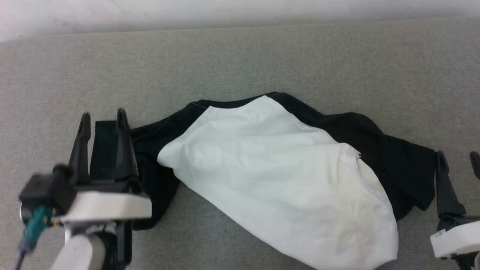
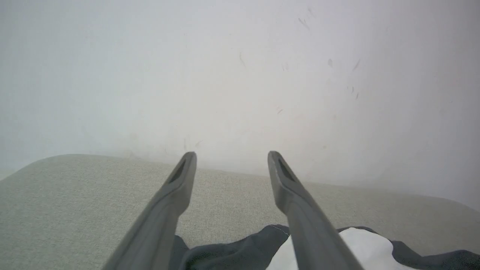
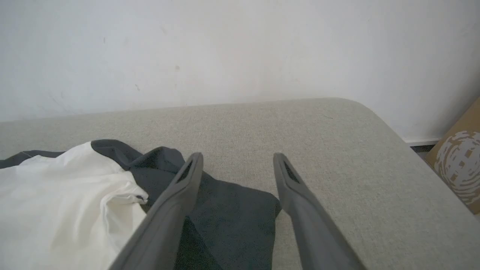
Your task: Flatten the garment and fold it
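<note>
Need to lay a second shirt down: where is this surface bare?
The broad band of grey surface between the garment and the wall is bare, as is a smaller near patch between the left gripper and the white body. The middle is crowded: cloth spans from the left gripper to the right gripper.
</note>
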